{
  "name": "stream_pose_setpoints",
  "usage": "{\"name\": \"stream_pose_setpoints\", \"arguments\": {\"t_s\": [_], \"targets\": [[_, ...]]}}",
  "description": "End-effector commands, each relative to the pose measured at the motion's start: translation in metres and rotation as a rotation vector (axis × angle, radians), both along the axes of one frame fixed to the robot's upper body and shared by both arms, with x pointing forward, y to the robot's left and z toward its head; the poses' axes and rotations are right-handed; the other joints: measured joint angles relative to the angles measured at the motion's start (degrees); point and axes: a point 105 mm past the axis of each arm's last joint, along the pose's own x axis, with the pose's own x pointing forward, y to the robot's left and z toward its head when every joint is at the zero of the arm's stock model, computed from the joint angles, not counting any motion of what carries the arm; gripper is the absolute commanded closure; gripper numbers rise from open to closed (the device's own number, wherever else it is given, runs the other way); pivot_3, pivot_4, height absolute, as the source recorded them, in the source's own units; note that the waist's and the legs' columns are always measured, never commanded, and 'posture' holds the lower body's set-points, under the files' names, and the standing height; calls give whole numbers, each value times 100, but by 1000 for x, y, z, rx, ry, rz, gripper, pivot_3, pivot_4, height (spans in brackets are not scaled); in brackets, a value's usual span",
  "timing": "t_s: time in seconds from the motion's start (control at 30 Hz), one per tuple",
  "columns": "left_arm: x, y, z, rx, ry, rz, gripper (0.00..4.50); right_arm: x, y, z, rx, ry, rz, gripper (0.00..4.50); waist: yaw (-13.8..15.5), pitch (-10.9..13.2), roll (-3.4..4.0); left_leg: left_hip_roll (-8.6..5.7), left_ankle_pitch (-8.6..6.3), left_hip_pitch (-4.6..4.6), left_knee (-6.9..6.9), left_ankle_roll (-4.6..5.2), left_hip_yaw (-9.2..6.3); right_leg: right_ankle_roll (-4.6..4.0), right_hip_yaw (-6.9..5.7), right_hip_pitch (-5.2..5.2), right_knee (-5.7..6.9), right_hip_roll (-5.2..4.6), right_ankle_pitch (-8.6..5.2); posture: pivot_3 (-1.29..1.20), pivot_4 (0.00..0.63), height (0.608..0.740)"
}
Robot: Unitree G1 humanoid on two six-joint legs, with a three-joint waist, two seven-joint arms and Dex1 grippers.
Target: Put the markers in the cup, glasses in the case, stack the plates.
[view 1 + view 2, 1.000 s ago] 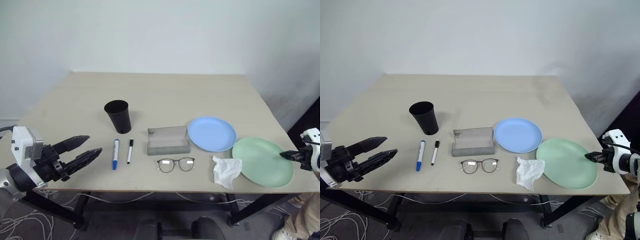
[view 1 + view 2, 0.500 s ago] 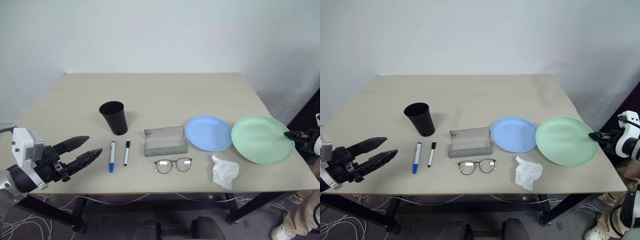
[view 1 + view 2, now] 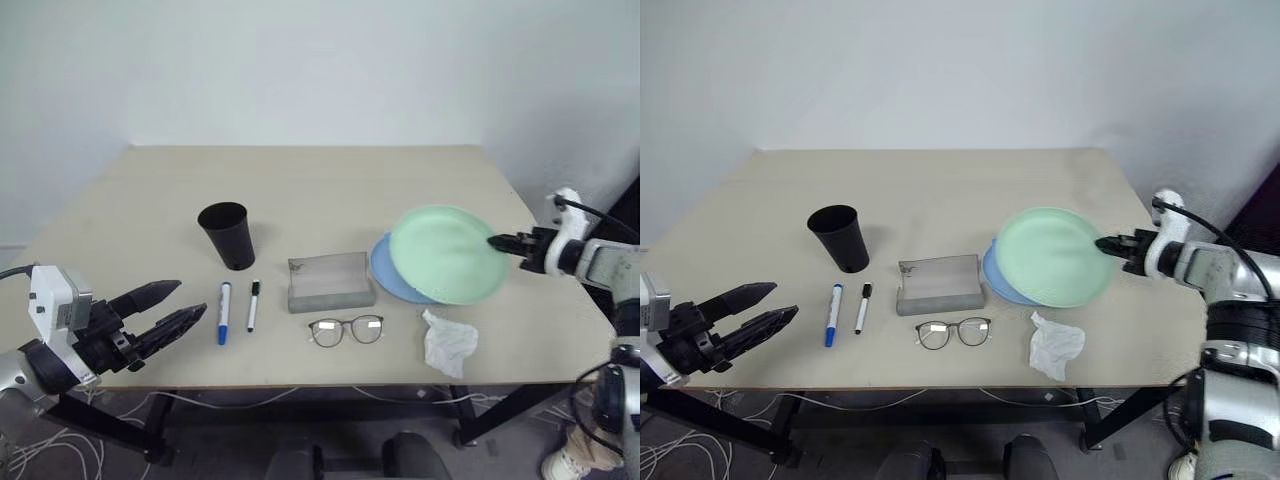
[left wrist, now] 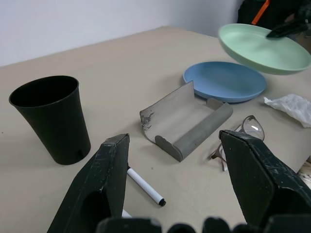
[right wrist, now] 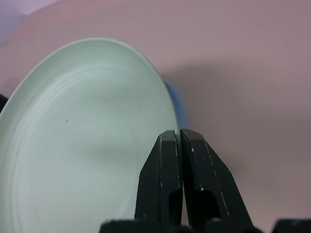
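Observation:
My right gripper (image 3: 497, 242) is shut on the right rim of the mint green plate (image 3: 445, 254) and holds it tilted in the air above the light blue plate (image 3: 385, 273), which lies on the table. The open grey case (image 3: 331, 282) lies left of the plates, and the glasses (image 3: 347, 330) rest in front of it. Two markers, one with a blue cap (image 3: 222, 312) and one with a black cap (image 3: 252, 304), lie beside each other in front of the black cup (image 3: 228, 235). Off the table's front left corner, my left gripper (image 3: 172, 311) hovers open with nothing in it.
A crumpled white tissue (image 3: 449, 342) lies near the front edge, right of the glasses. The beige table (image 3: 300, 190) has bare room across its back half. Cables run on the floor under the table.
My right gripper lifted the green plate off the table's right side and carried it left, so it now hangs over the blue plate. The left gripper stayed put.

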Motion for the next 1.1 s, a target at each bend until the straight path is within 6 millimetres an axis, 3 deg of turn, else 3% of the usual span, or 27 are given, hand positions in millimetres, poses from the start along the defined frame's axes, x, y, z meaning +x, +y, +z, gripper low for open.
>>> {"name": "stream_pose_setpoints", "arguments": {"t_s": [0.03, 0.2, 0.4, 0.67, 0.77, 0.9, 1.0, 1.1], "targets": [[-2, -4, 9, 15, -49, -7, 1394, 16, 12, 22, -30, -53, -40, 4469, 2, 0, 1, 1, 0, -2, -1, 0, 2, 0, -1, -3, -1, 1, 0, 0, 0, 702], [-3, -5, 9, 11, -55, 1, 1394, 29, 23, 14, -94, -38, -61, 4469, 20, -2, -2, -3, -4, -18, -12, -7, 7, -2, -9, -17, -7, 1, 1, 0, 0, 702], [-8, -4, 10, 13, -59, 21, 1394, 31, 26, -11, -208, -6, -37, 4469, 4, -4, -2, -17, 12, -89, -17, 20, 9, -11, 1, -76, -1, 3, 9, 0, 0, 702], [-8, -3, 11, 16, -63, 33, 1394, 37, 28, -27, -220, 1, -68, 4469, -1, -4, -2, -16, 13, -80, -16, 22, 7, -11, 2, -69, 2, 10, 9, 0, 0, 702], [-6, -3, 11, 17, -65, 33, 1394, 38, 27, -30, -222, 10, -76, 3774, 0, -4, -2, -16, 13, -80, -10, 21, 6, -11, 2, -66, 3, 10, 9, 0, 0, 702], [-6, -3, 12, 19, -66, 33, 1394, 37, 22, -28, -244, 2, -77, 2420, 0, -4, -1, -16, 13, -80, -6, 21, 6, -11, 2, -65, 5, 10, 10, 0, 0, 702], [-6, -3, 12, 20, -67, 35, 1394, 32, 23, -15, -237, -38, 6, 1405, 2, -4, -1, -16, 13, -80, -7, 21, 6, -11, 3, -67, 6, 10, 10, 0, 0, 702], [-6, -3, 11, 20, -66, 34, 1394, 19, 31, -4, -220, -92, 157, 1405, 10, -4, -1, -17, 13, -81, -10, 22, 4, -11, 2, -67, 5, 10, 10, 0, 0, 702]]}}
